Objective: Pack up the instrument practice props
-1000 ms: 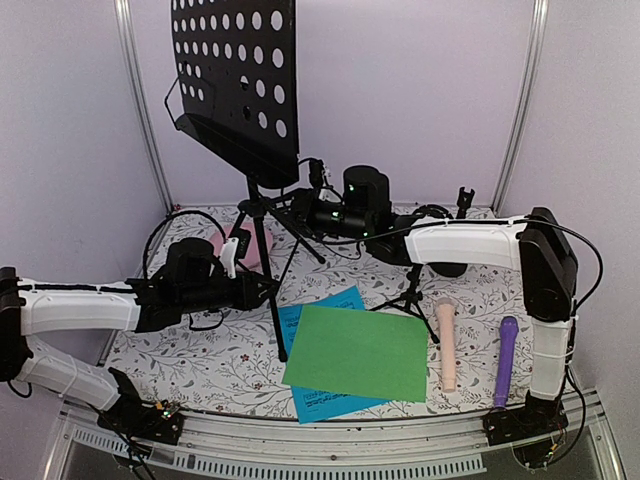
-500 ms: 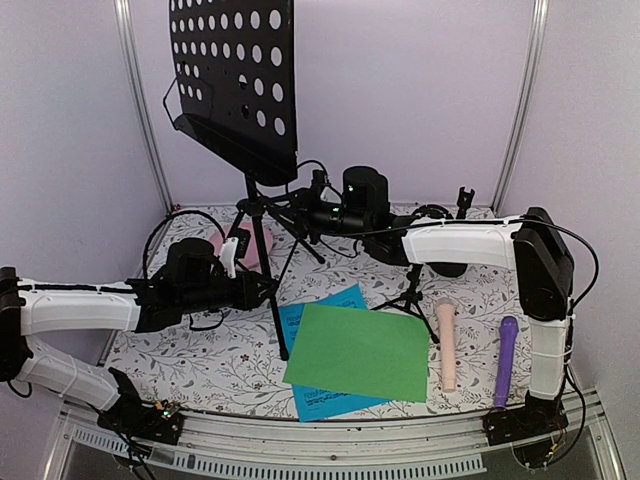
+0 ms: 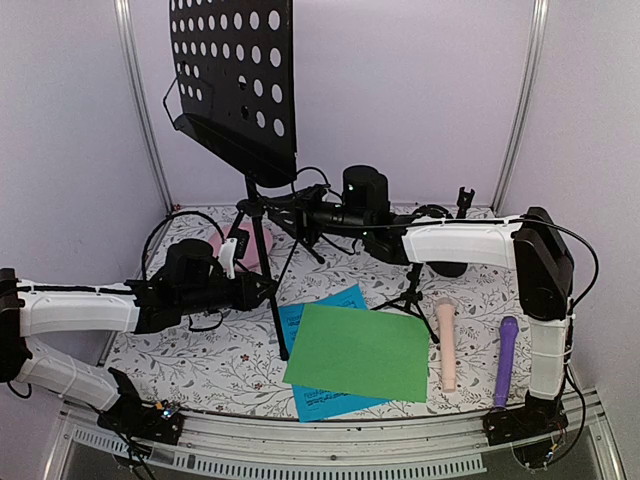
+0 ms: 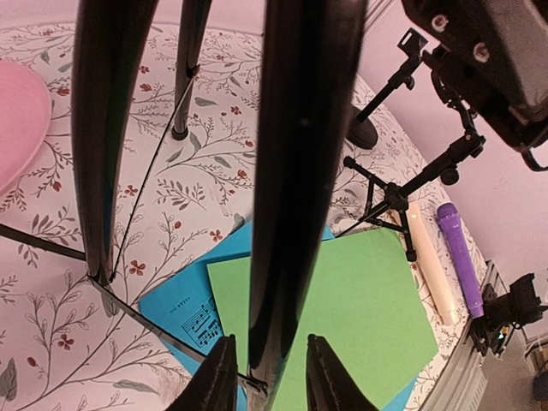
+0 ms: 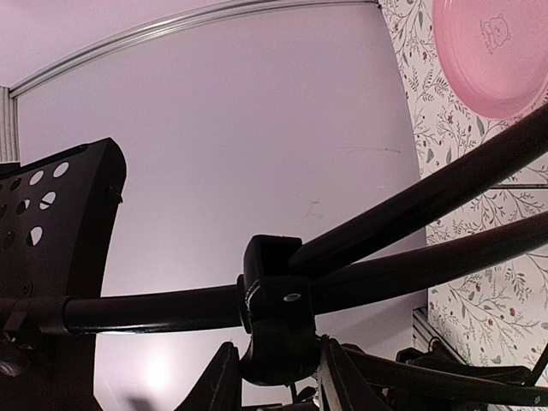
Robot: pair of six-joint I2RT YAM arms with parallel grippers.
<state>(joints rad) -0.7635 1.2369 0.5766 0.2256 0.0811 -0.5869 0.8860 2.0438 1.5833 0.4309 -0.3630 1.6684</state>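
The black perforated music rack (image 3: pixel 235 70) stands on its tripod (image 3: pixel 262 240) at the back left. My left gripper (image 3: pixel 270 290) (image 4: pixel 270 377) is part open around the tripod's front leg (image 4: pixel 300 197), about halfway down. My right gripper (image 3: pixel 292 207) (image 5: pixel 278 377) is shut on the tripod's black hub (image 5: pixel 281 312), where the legs meet. A green sheet (image 3: pixel 358 352) lies over a blue sheet (image 3: pixel 322 302) with printed music. The beige microphone (image 3: pixel 447 345) and the purple microphone (image 3: pixel 506 360) lie at the right. One small mic support (image 3: pixel 412 290) stands beside the sheets and another (image 3: pixel 464 201) at the back.
A pink plate (image 3: pixel 248 250) lies behind the tripod on the floral table cover (image 3: pixel 200 360). White walls with metal uprights (image 3: pixel 140 110) close in the back and sides. A metal rail (image 3: pixel 330 440) runs along the near edge. Cables hang round both arms.
My right gripper has stayed at the tripod's hub and closed on it. The rack has shifted slightly left. My left arm has held its place.
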